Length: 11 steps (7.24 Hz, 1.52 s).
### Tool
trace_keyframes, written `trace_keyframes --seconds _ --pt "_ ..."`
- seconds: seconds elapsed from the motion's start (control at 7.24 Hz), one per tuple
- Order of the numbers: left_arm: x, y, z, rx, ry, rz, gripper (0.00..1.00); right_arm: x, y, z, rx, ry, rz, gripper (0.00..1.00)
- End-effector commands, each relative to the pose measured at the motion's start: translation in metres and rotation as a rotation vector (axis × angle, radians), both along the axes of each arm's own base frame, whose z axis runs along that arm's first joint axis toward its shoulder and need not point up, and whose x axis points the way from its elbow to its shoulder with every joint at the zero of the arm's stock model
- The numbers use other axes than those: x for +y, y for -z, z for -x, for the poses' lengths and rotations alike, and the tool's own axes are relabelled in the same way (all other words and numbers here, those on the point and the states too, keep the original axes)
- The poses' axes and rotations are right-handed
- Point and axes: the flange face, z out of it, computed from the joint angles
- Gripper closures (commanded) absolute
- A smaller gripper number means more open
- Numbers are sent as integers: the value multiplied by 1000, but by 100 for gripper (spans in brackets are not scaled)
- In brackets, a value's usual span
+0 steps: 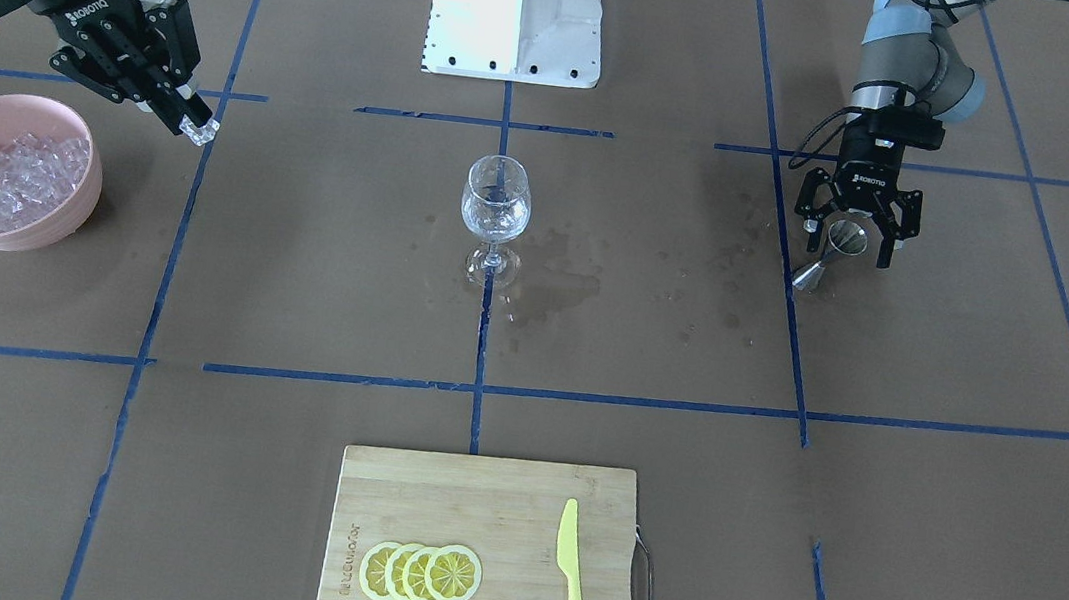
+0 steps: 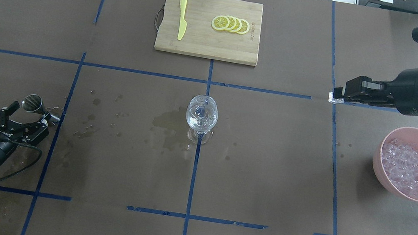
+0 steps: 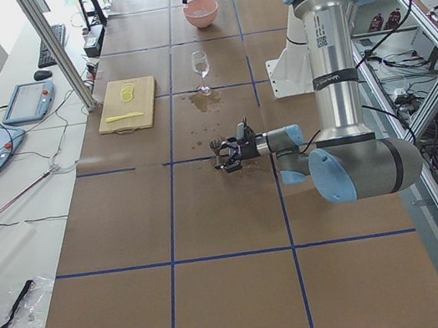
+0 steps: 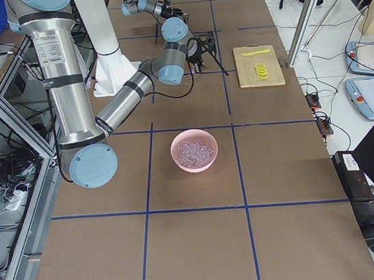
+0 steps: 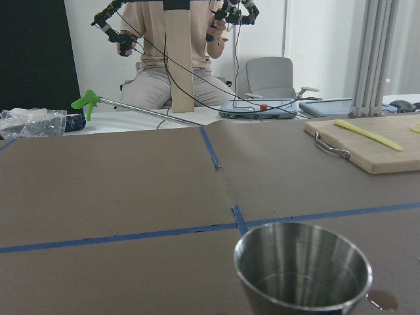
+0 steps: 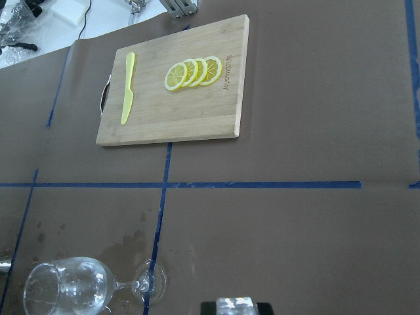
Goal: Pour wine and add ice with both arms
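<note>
Brown paper crossed with blue tape lines covers the tabletop (image 1: 294,293). At its centre a wine glass (image 1: 496,203) stands upright and seems to hold a little clear wine (image 1: 493,223). The right hand (image 1: 193,118) hangs in the air between the glass and a pink bowl (image 1: 2,111) heaped with ice (image 1: 20,179). Its fingers are pinched narrow on one ice cube (image 1: 202,134). On the glass's other side, the left hand (image 1: 849,243) sits low with its fingers spread wide either side of a steel jigger (image 2: 32,102); whether they touch it cannot be told. The step in hand looks like adding ice. Next, the cube needs carrying over the glass's mouth and releasing gently.
</note>
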Motion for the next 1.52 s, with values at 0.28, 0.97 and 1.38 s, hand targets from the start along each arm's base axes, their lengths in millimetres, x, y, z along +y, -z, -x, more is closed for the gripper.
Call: trace_keyframes --seconds 0.28,0.97,1.38 --pt "12 25 5 32 -167 48 0 0 0 2 2 -1 1 100" --pt "49 16 54 -32 -520 215 0 -8 37 27 2 25 -3 100" --pt "49 62 71 -6 -630 372 0 5 109 95 12 63 37 100"
